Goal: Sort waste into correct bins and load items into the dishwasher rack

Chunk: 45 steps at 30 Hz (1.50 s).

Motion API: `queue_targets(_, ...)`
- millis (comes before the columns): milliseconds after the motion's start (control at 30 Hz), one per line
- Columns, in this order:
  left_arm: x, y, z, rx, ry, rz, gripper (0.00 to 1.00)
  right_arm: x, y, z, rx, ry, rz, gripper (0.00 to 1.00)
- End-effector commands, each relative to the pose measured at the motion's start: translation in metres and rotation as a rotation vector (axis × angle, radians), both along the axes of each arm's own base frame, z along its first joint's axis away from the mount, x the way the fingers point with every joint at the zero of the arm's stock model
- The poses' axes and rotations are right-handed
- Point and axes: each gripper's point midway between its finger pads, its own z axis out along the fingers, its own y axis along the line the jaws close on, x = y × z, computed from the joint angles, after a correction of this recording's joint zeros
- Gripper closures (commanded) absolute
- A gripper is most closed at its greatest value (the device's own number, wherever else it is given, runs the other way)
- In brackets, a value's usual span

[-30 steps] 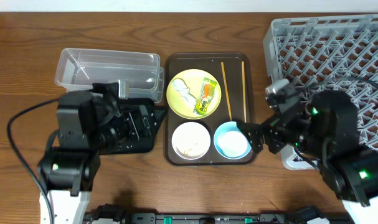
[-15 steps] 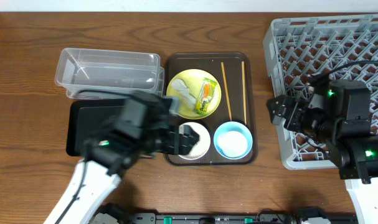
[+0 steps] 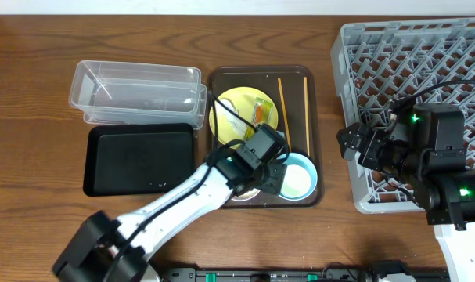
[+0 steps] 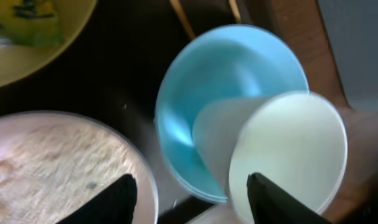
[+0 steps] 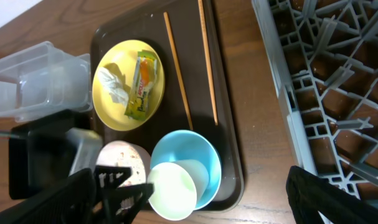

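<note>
On the brown serving tray, the yellow plate [image 5: 123, 84] holds the white tissue [image 5: 111, 87] and the snack wrapper [image 5: 142, 84]. Two chopsticks [image 5: 179, 71] lie beside it. The light blue bowl [image 4: 207, 99] has a pale cup [image 4: 282, 149] standing in it. The white bowl [image 4: 45, 162] holds rice and scraps. My left gripper [image 4: 195, 199] is open and empty. It hovers low between the white bowl and the cup, as the overhead view [image 3: 270, 177] also shows. My right gripper [image 3: 354, 145] is open and empty over the left edge of the grey rack [image 3: 417, 63].
The clear tub [image 3: 135, 90] and the black tray [image 3: 139, 160] sit left of the brown serving tray [image 3: 315, 94]. The left arm lies across the table front and hides most of the white bowl from overhead. A cable crosses the plate.
My left arm has swung right from over the black tray to the bowls. My right gripper pulled back from the blue bowl to the rack edge, then stayed still.
</note>
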Motion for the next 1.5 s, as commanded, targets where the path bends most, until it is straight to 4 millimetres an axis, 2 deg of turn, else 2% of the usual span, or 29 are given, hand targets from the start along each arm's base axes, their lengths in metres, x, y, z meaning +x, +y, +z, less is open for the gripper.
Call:
queue_targets(0,0.001,-0.014,0.006,-0.052,0.013,0.002,0.41,0.002,0.001,0.007,0.001,-0.019,0.012,0.04)
queue_targets(67,0.001,-0.014,0.005,-0.052,0.014,0.002,0.43,0.002,0.001,0.007,0.001,-0.018,0.012,0.04)
queue_targets(200,0.0,-0.015,-0.001,-0.038,0.027,-0.001,0.57,0.002,0.001,0.007,0.001,-0.018,0.012,0.04)
queue_targets(300,-0.006,-0.018,-0.01,-0.028,0.059,0.006,0.6,0.002,0.001,0.007,0.001,-0.018,0.012,0.04)
queue_targets(367,-0.01,-0.021,-0.013,-0.022,0.068,0.002,0.66,0.002,0.001,0.007,0.001,-0.018,0.012,0.03)
queue_targets(467,-0.01,-0.024,-0.01,-0.032,0.06,-0.004,0.76,0.001,0.001,0.007,0.001,-0.018,0.012,0.03)
queue_targets(567,-0.009,-0.027,-0.002,-0.047,0.053,-0.006,0.92,0.001,0.001,0.006,0.0,-0.015,0.012,0.02)
queue_targets(600,-0.008,-0.027,0.003,-0.051,0.049,-0.005,0.94,0.001,0.001,0.006,0.0,-0.014,0.012,0.02)
queue_targets(767,0.005,-0.018,0.04,-0.095,0.012,0.035,0.94,0.001,0.001,0.006,-0.009,-0.019,0.024,0.01)
queue_targets(867,0.017,0.004,0.069,-0.156,0.0,0.092,0.94,0.001,0.001,0.007,-0.024,-0.03,0.044,0.01)
queue_targets(967,0.025,0.024,0.099,-0.296,0.049,0.126,0.94,0.004,0.008,0.012,-0.021,-0.068,0.103,0.01)
queue_targets(1000,0.026,0.029,0.111,-0.361,0.073,0.121,0.94,0.005,0.014,0.016,-0.009,-0.095,0.153,0.01)
queue_targets(1133,0.019,0.043,0.164,-0.681,0.17,-0.02,0.94,-0.004,0.068,0.054,0.137,-0.307,0.532,0.01)
queue_targets(1233,0.007,0.053,0.196,-0.88,0.223,-0.149,0.94,-0.011,0.09,0.084,0.248,-0.431,0.676,0.01)
queue_targets(1367,-0.003,0.062,0.221,-1.013,0.26,-0.236,0.94,-0.033,0.121,0.112,0.348,-0.564,0.894,0.03)
queue_targets(1467,-0.008,0.063,0.233,-1.065,0.252,-0.302,0.94,-0.042,0.139,0.113,0.363,-0.579,0.977,0.03)
